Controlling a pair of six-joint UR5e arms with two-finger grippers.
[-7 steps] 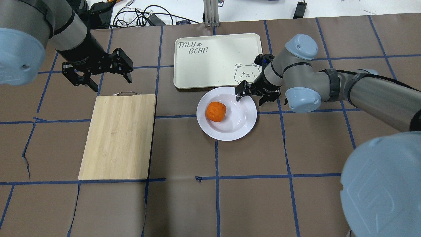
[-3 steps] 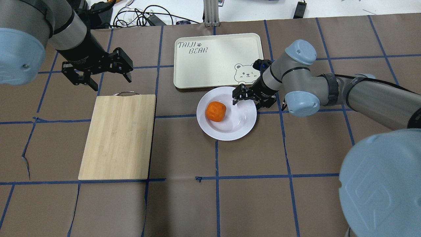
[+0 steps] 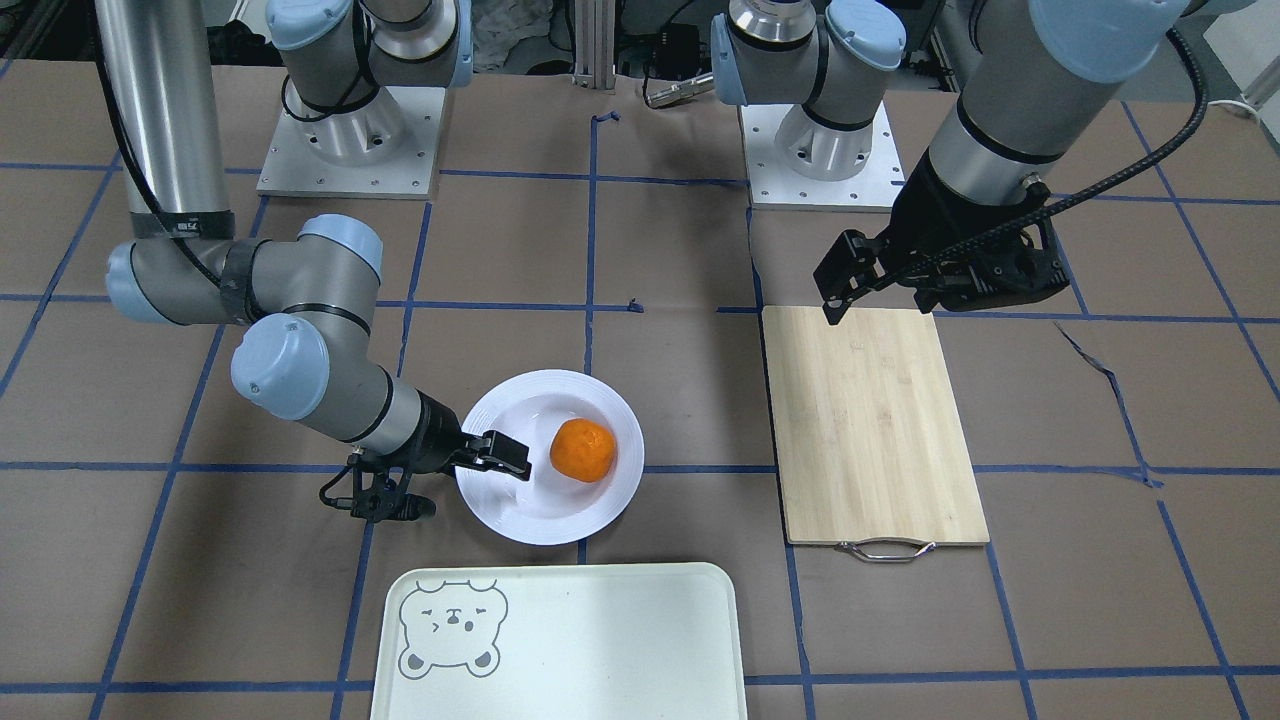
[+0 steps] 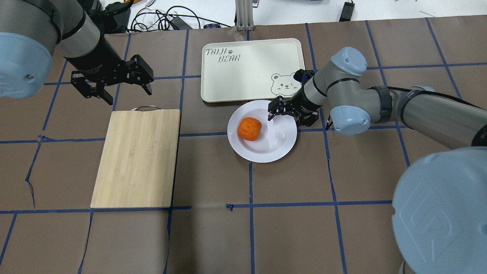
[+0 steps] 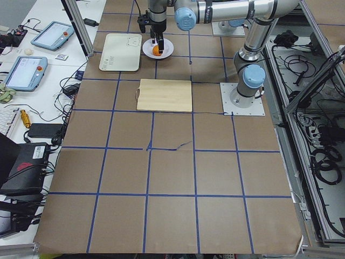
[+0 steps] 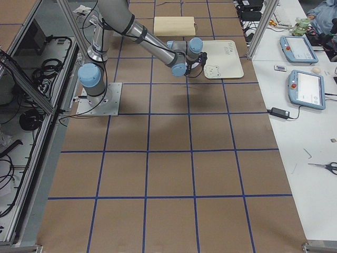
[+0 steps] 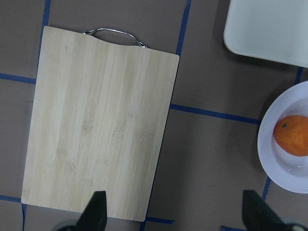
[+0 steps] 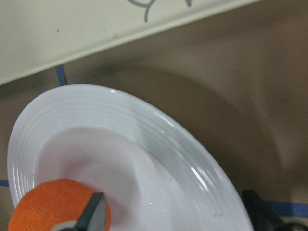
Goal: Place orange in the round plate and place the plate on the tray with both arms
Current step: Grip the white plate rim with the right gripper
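The orange [image 4: 249, 129] lies inside the round white plate [image 4: 266, 156], left of its centre, on the table just in front of the tray [image 4: 251, 68]. My right gripper [image 4: 290, 115] is open at the plate's far right rim, one finger over the plate and the other outside it. The right wrist view shows that rim [image 8: 144, 125] between the fingertips, with the orange [image 8: 53, 207] at lower left. My left gripper [image 4: 127, 93] hangs open and empty above the table beyond the board. The front view shows the orange [image 3: 583, 450] in the plate [image 3: 540, 530], the right gripper [image 3: 455, 480] at its rim.
A wooden cutting board [image 4: 137, 158] with a metal handle lies left of the plate, below my left gripper. The tray's bear drawing [image 4: 283, 83] is in the corner nearest the right gripper. Cables and a metal post [image 4: 243, 15] sit past the table's far edge.
My right gripper has barely moved, and one finger still reaches over the plate's rim. The left arm, orange and plate have not moved.
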